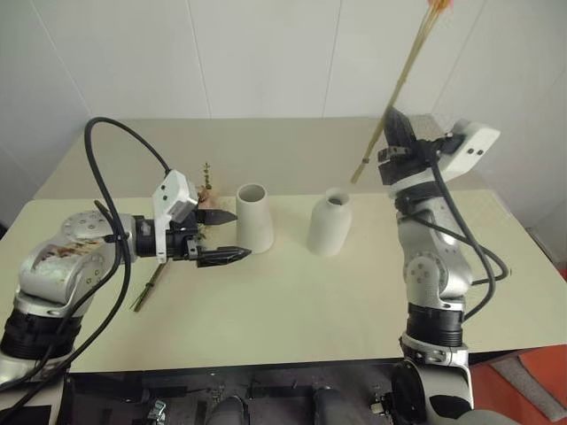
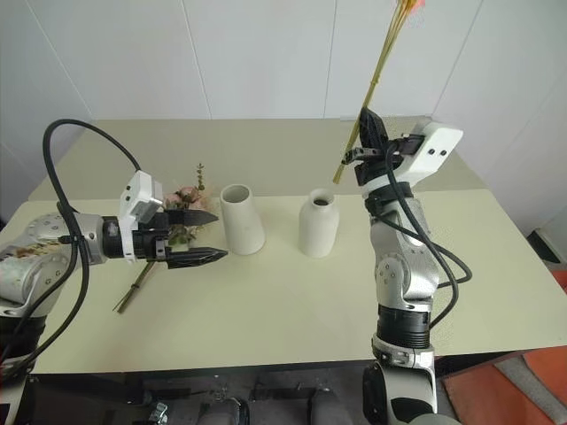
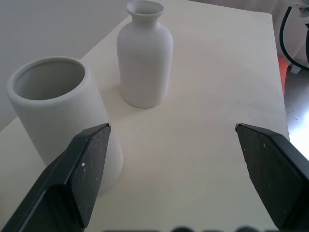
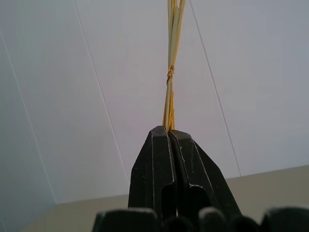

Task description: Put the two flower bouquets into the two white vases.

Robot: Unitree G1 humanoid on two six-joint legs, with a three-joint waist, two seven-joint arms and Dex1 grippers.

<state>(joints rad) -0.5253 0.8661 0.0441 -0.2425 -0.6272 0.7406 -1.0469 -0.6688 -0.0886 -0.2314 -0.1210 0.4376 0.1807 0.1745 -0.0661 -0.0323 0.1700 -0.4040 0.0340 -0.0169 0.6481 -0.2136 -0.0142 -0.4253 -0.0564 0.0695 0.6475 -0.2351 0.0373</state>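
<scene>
The right gripper (image 2: pixel 366 133) is pinched tight on the golden wheat-like stalks (image 2: pixel 376 73), holding them up high, above and just behind the bottle-shaped vase (image 2: pixel 317 223). The left gripper (image 1: pixel 229 235) is wide open and holds nothing, just beside the tapered vase (image 1: pixel 254 217), with the pink roses (image 2: pixel 184 198) lying on the table (image 1: pixel 292 310) behind it. The bottle's neck is small, so the thin stems could miss it or knock the vase over.

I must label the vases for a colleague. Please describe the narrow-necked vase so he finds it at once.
On the cream table, two white vases stand side by side in the middle. The bottle-shaped vase is the one nearer the right arm; unlike the wide-mouthed tapered vase, it has rounded shoulders and a narrow neck.
</scene>
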